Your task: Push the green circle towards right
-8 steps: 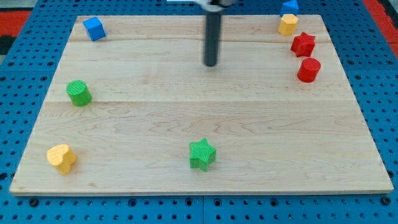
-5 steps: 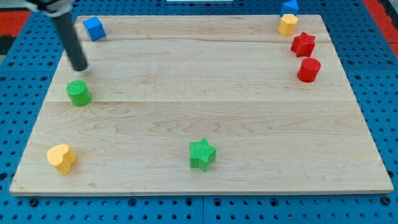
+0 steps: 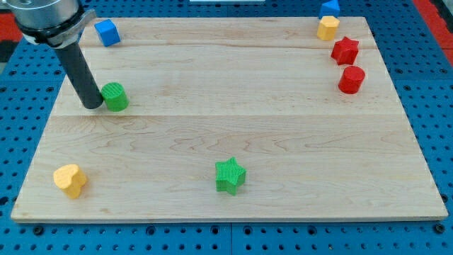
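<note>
The green circle [image 3: 115, 96] is a short green cylinder on the wooden board [image 3: 233, 134], in its left part. My tip [image 3: 93, 104] stands on the board right against the circle's left side, touching it. The dark rod rises from there up to the view's top left.
A blue block [image 3: 106, 32] lies at the top left, a yellow heart [image 3: 70, 179] at the bottom left, a green star [image 3: 230, 175] at bottom centre. At the top right are a blue block [image 3: 330, 6], a yellow block [image 3: 327, 27], a red star [image 3: 345, 50] and a red cylinder [image 3: 351, 79].
My tip swept from top centre to the far left, came in beside the green circle and pushed it a short way to the right. The other blocks have not moved.
</note>
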`<state>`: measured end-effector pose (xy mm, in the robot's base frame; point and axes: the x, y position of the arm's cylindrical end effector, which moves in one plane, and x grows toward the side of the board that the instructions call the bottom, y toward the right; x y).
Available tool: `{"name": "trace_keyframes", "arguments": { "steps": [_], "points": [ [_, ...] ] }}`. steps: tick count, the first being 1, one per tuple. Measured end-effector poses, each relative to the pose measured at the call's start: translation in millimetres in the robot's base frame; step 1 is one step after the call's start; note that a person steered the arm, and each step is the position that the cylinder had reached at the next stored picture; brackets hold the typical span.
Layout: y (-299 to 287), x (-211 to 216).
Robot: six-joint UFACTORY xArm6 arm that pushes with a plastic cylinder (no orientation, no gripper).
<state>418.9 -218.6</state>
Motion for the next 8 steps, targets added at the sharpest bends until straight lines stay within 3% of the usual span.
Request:
{"name": "trace_keyframes", "arguments": {
  "steps": [3,8],
  "points": [
    [7,-24],
    [200,20]
  ]
}}
